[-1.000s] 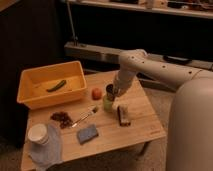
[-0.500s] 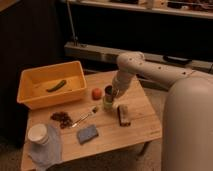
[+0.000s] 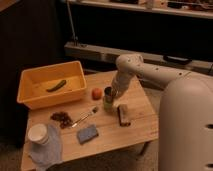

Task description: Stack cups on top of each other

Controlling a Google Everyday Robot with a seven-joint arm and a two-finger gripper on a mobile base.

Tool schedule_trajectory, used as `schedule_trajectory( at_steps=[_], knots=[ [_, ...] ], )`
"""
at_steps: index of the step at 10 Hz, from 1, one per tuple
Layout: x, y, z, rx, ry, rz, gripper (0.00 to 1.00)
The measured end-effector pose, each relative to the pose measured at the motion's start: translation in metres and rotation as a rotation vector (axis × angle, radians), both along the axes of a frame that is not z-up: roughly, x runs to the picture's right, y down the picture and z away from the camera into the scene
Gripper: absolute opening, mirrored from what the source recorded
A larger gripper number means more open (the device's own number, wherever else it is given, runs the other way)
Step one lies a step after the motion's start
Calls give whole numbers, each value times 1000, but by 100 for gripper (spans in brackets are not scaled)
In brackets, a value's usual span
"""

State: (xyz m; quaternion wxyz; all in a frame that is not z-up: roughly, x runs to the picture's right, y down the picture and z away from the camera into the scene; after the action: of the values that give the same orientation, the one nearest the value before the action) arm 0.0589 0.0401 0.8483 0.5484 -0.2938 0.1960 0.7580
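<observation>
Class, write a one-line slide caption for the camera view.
Robot's end effector at the metal cup above the pale green cup; white cup stands apart by a cloth.

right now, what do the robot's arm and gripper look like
The arm is smooth, off-white and tubular, with a rounded bulbous joint and no cables that show. It grows from a broad, rounded pale body. The gripper at its tip looks darker and greyish; it is down by the dark metal cup on the wooden table.

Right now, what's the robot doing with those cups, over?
Gripper at metal cup, atop green cup. White cup apart, on cloth. Red fruit close beside stack.
</observation>
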Motion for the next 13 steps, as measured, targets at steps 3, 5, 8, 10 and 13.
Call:
schedule_trajectory(
  at_steps=[3,5,8,10,13],
  knots=[
    [-2,2,3,1,1,2,78],
    [-7,2,4,3,13,-18,80],
    [-4,5,3,-3,39,-38,80],
    [-5,6,3,-4,47,-49,80],
    [-2,10,3,-10,56,-52,80]
  ],
)
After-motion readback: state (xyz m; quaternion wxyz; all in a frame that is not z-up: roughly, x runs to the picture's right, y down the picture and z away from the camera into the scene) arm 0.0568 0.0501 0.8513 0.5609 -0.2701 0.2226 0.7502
